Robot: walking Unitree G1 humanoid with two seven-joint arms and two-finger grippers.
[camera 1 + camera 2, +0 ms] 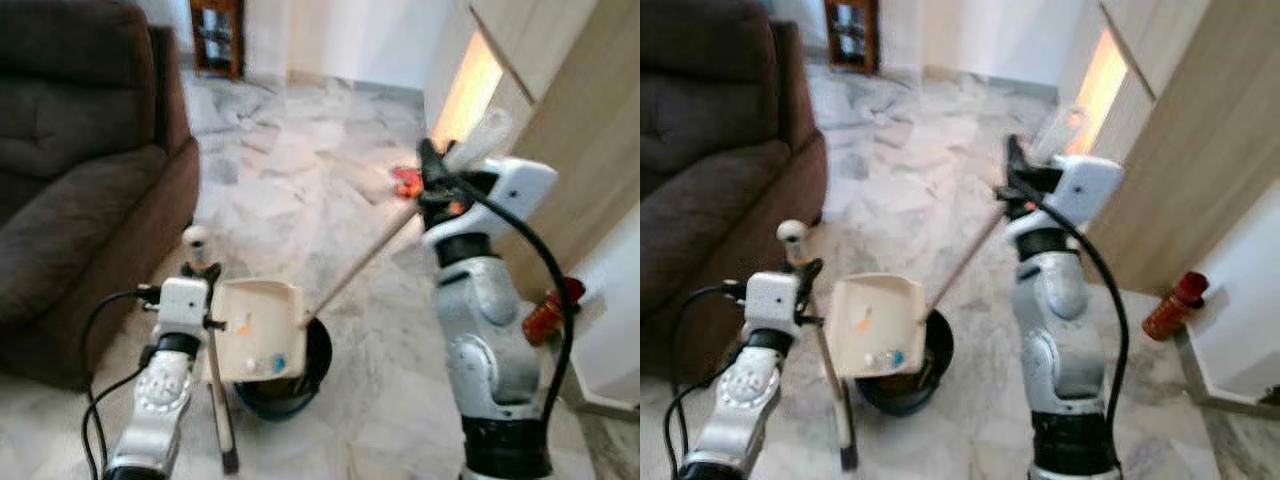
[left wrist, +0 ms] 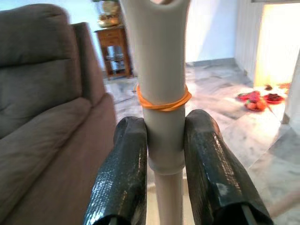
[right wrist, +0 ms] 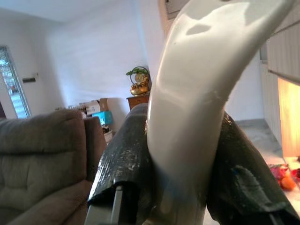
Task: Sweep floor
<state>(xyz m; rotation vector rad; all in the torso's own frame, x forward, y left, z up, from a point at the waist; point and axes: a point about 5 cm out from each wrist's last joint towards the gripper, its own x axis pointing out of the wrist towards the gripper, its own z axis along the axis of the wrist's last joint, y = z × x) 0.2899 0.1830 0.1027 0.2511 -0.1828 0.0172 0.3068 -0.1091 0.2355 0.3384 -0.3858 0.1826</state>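
Left hand (image 2: 159,154) is clamped around the pale handle (image 2: 161,93) of the broom (image 1: 255,330), fingers (image 2: 122,173) squeezing it from both sides just below an orange rubber band (image 2: 164,102). That handle runs down toward the floor, and the dustpan is tipped up over a dark round bin (image 1: 290,385) right in front of the robot. A few bits are sitting in the pan, something orange and something blue; too small to say what they are. Can't tell what's inside the bin from here.

Right hand (image 3: 183,154) is closed on the top end of the dustpan's handle, up high on the robot's right, with the stick slanting down to the bin and dustpan. The broom head is in view left of the bin.

Handling-wise, I'd guess both tools are light, rigid plastic and fairly slick, so a firm squeeze on the stems like this is the way to go. Gripping the dustpan that near its end probably gives less control.

Brown sofa (image 1: 70,170) is on the left, marble floor (image 1: 300,190) all around, and there's red stuff (image 1: 407,181) on the floor further off.
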